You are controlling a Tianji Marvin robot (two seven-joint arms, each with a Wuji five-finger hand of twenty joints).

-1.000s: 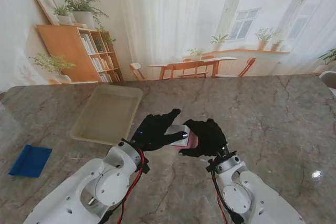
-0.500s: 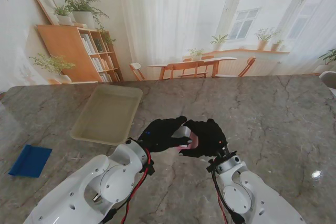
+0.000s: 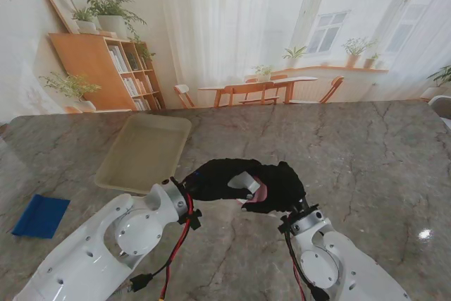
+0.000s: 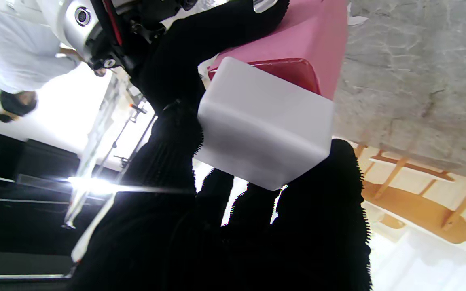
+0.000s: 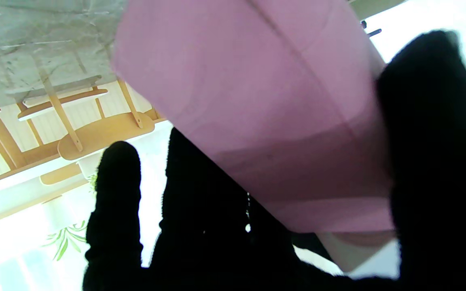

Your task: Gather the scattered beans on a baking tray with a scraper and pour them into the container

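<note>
Container (image 3: 252, 187) — pink with a white lid — sits clamped between left robot hand (image 3: 215, 177) and right robot hand (image 3: 282, 185).

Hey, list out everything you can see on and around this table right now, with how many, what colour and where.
baking tray: one, pale translucent, on the table to the left, farther from me than the hands; no beans can be made out in it.
scraper: one, blue, flat on the table at the far left, nearer to me than the tray.
container: one, pink, held up between both hands at the middle.
lid: one, white, on the container's end, under the left fingers.
table: one, grey marble.
left hand: one, black glove, closed on the lid.
right hand: one, black glove, closed on the container.
</note>
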